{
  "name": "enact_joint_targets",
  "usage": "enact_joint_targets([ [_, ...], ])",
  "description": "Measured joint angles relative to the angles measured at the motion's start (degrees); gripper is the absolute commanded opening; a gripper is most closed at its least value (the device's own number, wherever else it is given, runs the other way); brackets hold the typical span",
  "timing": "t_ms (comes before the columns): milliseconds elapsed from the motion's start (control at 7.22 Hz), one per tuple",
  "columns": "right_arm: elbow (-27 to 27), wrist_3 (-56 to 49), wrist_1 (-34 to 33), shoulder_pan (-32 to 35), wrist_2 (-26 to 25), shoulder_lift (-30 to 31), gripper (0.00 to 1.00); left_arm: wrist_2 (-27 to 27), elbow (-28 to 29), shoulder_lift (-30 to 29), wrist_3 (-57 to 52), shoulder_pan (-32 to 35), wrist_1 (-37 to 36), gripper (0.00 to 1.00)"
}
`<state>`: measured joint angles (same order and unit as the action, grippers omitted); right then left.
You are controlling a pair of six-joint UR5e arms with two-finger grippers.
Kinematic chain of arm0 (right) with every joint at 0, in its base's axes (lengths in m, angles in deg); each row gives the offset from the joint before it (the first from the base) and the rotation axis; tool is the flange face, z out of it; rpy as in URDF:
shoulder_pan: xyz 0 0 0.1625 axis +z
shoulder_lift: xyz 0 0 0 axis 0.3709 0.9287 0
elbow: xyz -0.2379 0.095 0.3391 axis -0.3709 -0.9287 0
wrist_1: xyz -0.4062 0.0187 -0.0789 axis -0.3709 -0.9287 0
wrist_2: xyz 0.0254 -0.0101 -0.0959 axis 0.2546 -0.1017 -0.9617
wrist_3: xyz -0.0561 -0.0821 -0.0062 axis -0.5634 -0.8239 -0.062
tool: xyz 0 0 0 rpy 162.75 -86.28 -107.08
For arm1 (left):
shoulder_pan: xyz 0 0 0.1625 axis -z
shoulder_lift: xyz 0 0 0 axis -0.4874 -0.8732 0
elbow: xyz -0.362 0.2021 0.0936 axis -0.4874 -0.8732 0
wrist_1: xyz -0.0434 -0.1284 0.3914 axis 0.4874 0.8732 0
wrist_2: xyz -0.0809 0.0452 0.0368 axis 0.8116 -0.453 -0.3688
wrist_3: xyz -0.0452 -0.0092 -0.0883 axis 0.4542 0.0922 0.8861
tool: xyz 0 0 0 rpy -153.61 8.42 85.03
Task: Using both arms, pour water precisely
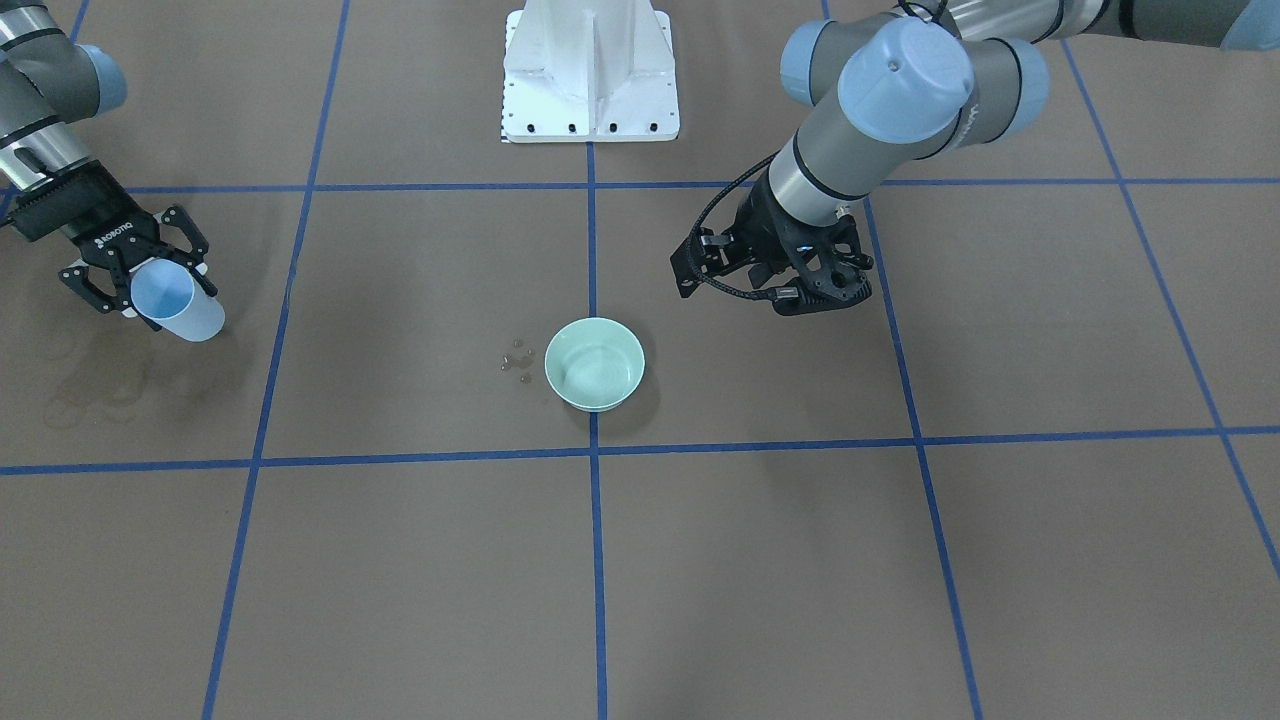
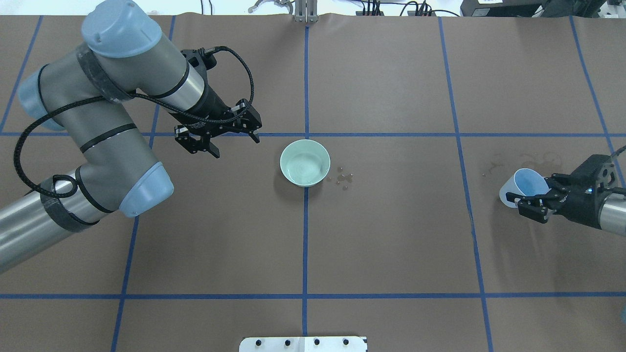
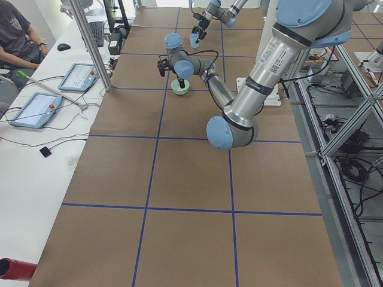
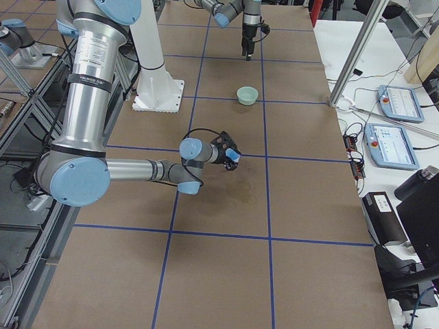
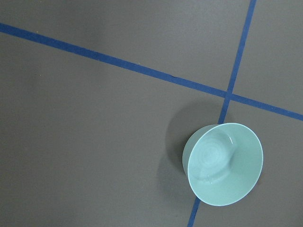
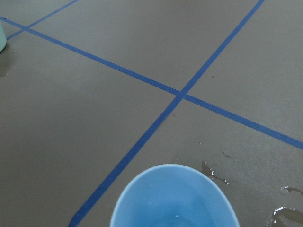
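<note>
Front: my right hand (image 1: pixel 140 282) clenched around an upright blue cup (image 1: pixel 180 305), well apart from the green bowl (image 1: pixel 594 364) | overhead: my left hand (image 2: pixel 235 145) spread, empty, just beside the bowl; water (image 2: pixel 305 168) shows as rings inside, droplets (image 2: pixel 342 177) on the counter (image 2: pixel 391 234) alongside | left wrist: bowl just beside a blue tape crossing (image 5: pixel 227 97) | right wrist: wet patches (image 6: pixel 284 213) near the cup.

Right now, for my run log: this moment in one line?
right arm: jaws shut on upright blue cup | left arm: jaws open, empty | bowl: water inside, droplets beside it
</note>
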<state>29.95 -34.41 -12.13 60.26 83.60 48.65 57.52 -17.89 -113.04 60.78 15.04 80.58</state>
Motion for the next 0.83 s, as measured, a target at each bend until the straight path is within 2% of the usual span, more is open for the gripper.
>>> enact_joint_targets([
  [416, 6.8, 0.3, -24.5, 1.2, 1.3, -12.1, 0.0, 0.5, 0.0, 1.2, -1.6, 2.1, -0.1, 0.92],
  [831, 7.0, 0.2, -52.5, -0.9, 1.8, -31.7, 0.0, 3.5, 0.0, 5.3, -8.2, 6.3, 0.2, 0.92],
])
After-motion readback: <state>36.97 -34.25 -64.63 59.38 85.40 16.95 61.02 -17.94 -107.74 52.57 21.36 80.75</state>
